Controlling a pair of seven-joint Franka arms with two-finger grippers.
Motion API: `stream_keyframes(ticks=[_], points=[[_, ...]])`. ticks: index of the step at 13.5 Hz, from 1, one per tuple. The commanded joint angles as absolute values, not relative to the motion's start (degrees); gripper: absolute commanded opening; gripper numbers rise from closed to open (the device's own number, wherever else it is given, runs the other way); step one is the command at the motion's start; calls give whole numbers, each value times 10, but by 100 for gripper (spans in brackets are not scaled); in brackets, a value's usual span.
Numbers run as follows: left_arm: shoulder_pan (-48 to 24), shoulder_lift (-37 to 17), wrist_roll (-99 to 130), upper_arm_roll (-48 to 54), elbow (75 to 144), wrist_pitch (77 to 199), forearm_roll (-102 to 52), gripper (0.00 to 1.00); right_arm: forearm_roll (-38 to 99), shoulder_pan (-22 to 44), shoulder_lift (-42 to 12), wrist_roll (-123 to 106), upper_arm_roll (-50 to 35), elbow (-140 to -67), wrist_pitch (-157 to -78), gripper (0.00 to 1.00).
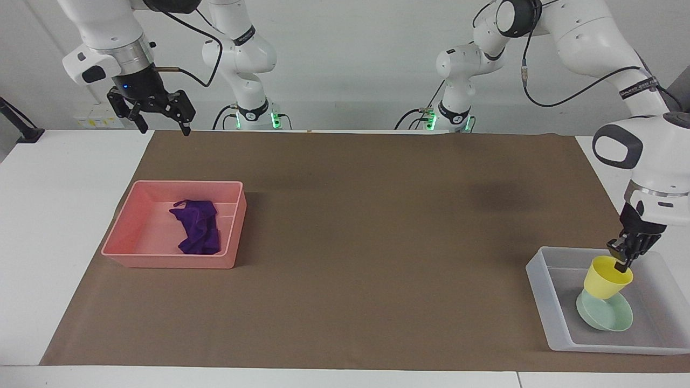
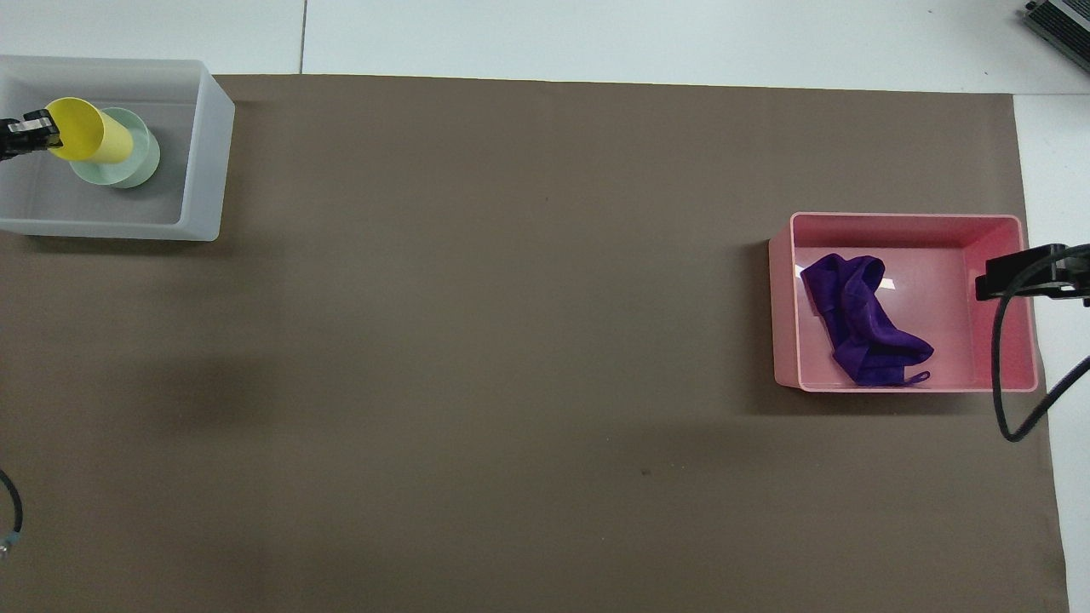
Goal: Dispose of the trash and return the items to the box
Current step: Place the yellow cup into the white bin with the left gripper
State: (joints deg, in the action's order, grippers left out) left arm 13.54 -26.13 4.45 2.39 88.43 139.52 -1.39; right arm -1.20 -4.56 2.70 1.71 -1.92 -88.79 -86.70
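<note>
My left gripper (image 1: pixel 623 261) is shut on the rim of the yellow cup (image 1: pixel 607 279) and holds it tilted over the mint-green bowl (image 1: pixel 609 319), which lies in the translucent grey-white box (image 1: pixel 543 293) at the left arm's end. I cannot tell whether the cup touches the bowl. The overhead view shows the cup (image 2: pixel 87 141) over the bowl (image 2: pixel 134 167) in the box (image 2: pixel 201 162), with the left gripper (image 2: pixel 22 136) at the edge of the picture. The purple rag (image 1: pixel 197 231) lies in the pink tray (image 1: pixel 167 261). My right gripper (image 1: pixel 163 125) is open and empty, raised high.
The pink tray (image 2: pixel 903 220) with the rag (image 2: pixel 860 317) stands at the right arm's end of the brown mat (image 1: pixel 377 242). The right gripper (image 2: pixel 1020 277) hangs over the tray's outer end, with its cable below it in the overhead view.
</note>
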Motion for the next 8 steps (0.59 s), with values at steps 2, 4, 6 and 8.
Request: stream_keyframes(ticks=[2, 4, 6, 8], points=[[153, -343, 43, 31, 795, 1374, -6, 0, -10, -58, 38, 6, -20, -904, -862, 100], [156, -359, 44, 30, 798, 1361, -5, 0, -10, -58, 38, 4, -20, -904, -862, 100], [163, -359, 45, 31, 798, 1337, -8, 0, -10, -59, 42, -1, -20, -912, -863, 100], [164, -357, 44, 31, 798, 1339, -9, 12, -21, -57, 54, -10, -19, -937, -882, 100]])
